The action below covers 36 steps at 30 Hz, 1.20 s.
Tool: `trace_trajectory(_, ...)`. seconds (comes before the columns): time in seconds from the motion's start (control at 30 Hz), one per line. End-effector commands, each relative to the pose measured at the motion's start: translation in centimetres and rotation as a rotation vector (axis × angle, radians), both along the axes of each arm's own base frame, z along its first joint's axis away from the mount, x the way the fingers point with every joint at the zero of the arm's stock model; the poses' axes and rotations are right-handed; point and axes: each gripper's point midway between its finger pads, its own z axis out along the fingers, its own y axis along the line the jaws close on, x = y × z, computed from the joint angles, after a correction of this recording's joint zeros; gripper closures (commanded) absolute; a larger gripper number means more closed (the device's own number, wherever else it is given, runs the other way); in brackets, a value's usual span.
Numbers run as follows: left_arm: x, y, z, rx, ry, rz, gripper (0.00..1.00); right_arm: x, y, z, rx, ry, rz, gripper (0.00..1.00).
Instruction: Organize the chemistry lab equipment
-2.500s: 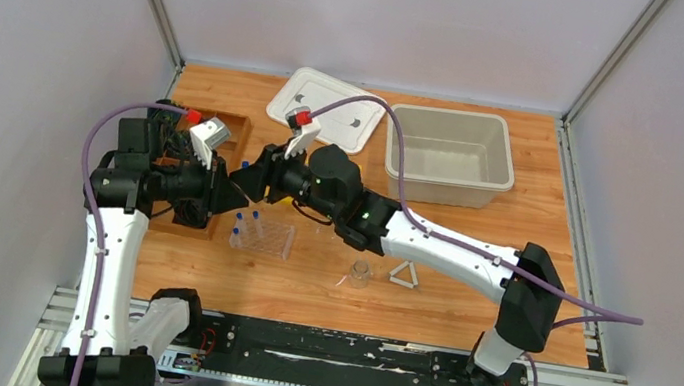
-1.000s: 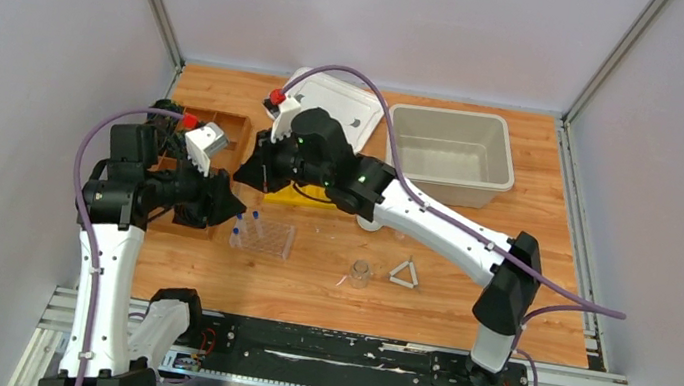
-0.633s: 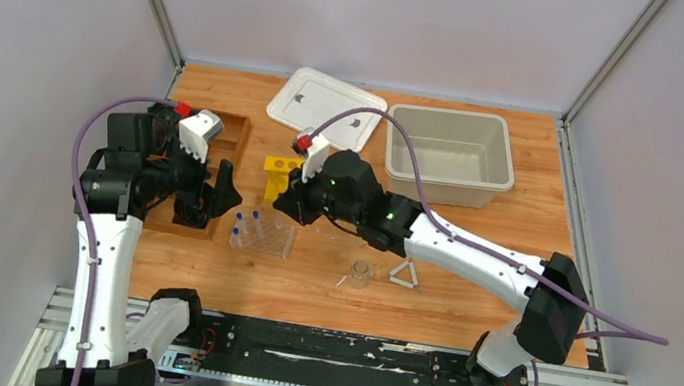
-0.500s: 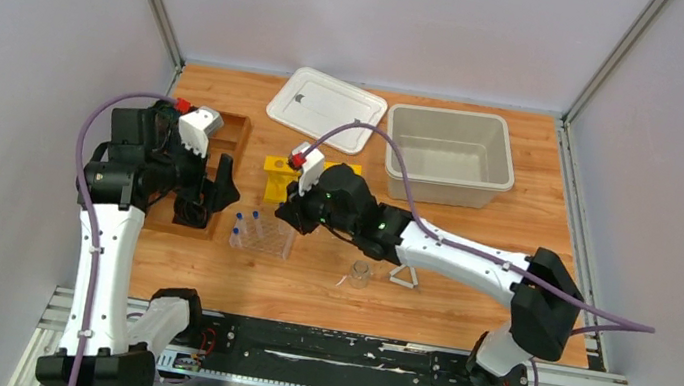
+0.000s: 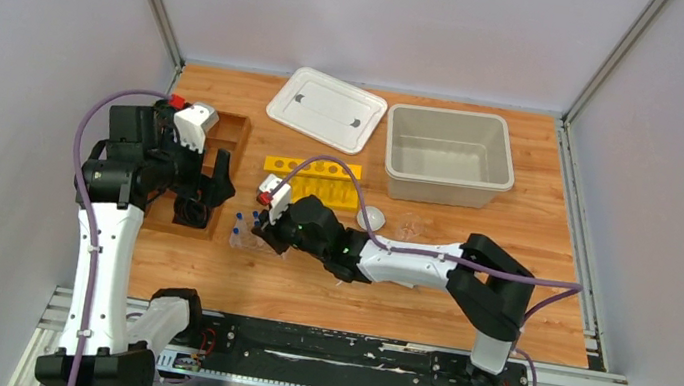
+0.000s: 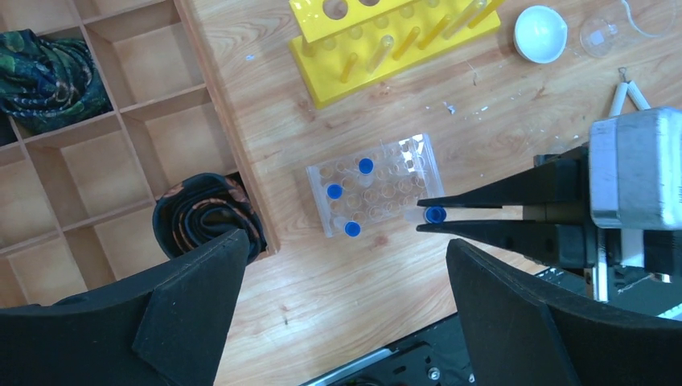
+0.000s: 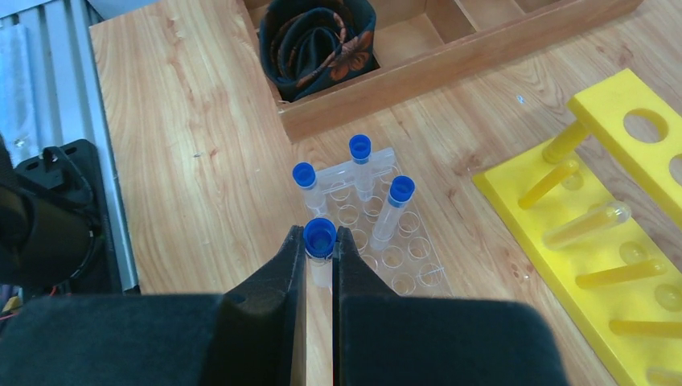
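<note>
My right gripper [image 7: 320, 241] is shut on a small blue-capped tube [image 6: 435, 214] and holds it upright over the near edge of the clear plastic rack [image 7: 410, 265]. Three more blue-capped tubes [image 7: 359, 149] stand in that rack. My left gripper [image 6: 346, 322] hangs high above the table beside the wooden organizer, wide open and empty. The white bowl, a small glass beaker [image 6: 599, 36] and the white triangle [image 6: 630, 95] lie to the right of the rack.
A yellow tube rack [image 5: 312, 179] lies behind the clear rack. The wooden organizer [image 5: 213, 150] at the left holds rolled dark fabric [image 6: 209, 217]. A white lid [image 5: 326, 110] and a grey bin [image 5: 445, 152] sit at the back.
My right arm closed its jaws on the tube and brought it down to the clear rack. My left gripper opened wide and drew back to the left.
</note>
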Motion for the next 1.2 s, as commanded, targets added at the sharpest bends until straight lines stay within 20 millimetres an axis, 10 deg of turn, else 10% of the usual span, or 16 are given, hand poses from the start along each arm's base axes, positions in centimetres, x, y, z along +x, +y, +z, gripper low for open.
trace_trajectory(0.0, 0.1, 0.2, 1.2, 0.013, -0.045, 0.009, 0.0, 0.2, 0.9, 0.1, 0.054, -0.039, -0.022, 1.0)
trace_trajectory(1.17, 0.0, 0.2, 1.3, 0.021, -0.055, -0.003, 0.0, 0.8, 0.1, -6.7, -0.042, 0.007, -0.078, 1.0)
